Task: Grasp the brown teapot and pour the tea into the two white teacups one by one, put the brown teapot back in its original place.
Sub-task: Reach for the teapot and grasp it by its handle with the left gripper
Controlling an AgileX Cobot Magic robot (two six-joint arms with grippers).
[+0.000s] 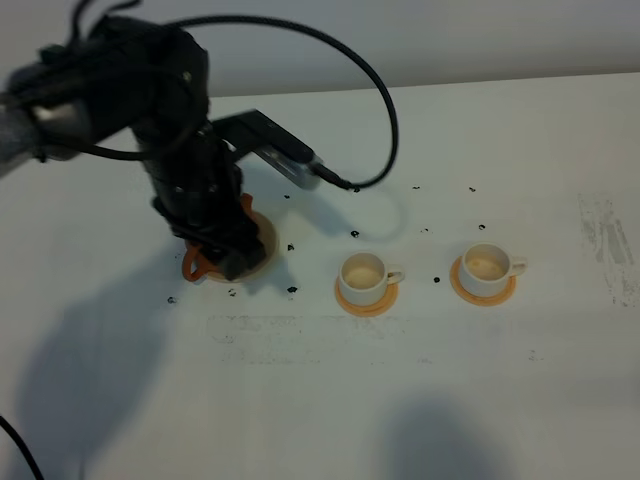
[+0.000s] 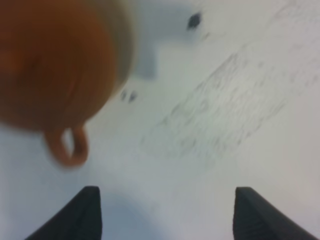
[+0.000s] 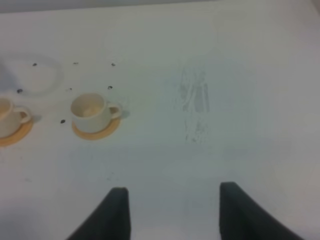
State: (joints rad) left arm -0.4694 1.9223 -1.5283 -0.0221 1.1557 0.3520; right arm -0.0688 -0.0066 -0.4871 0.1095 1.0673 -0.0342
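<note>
The brown teapot (image 1: 196, 264) stands at the left, mostly hidden under my left arm; only its orange-brown loop handle and the tip of its spout stick out. The pale cream saucer (image 1: 268, 240) shows at its rim beside the arm. In the left wrist view the teapot (image 2: 50, 60) is a close blur, off to one side beyond the fingertips. My left gripper (image 2: 167, 215) is open with nothing between its fingers. The two white teacups (image 1: 364, 272) (image 1: 487, 263) sit upright on orange coasters. My right gripper (image 3: 175, 215) hangs open over bare table, the teacups (image 3: 90, 111) (image 3: 7, 117) well away from it.
Small black specks (image 1: 354, 234) lie scattered on the white table (image 1: 420, 400) around the cups and saucer. A black cable (image 1: 385, 110) loops from the left arm over the table behind the cups. Faint scuff marks (image 1: 605, 240) show at the right.
</note>
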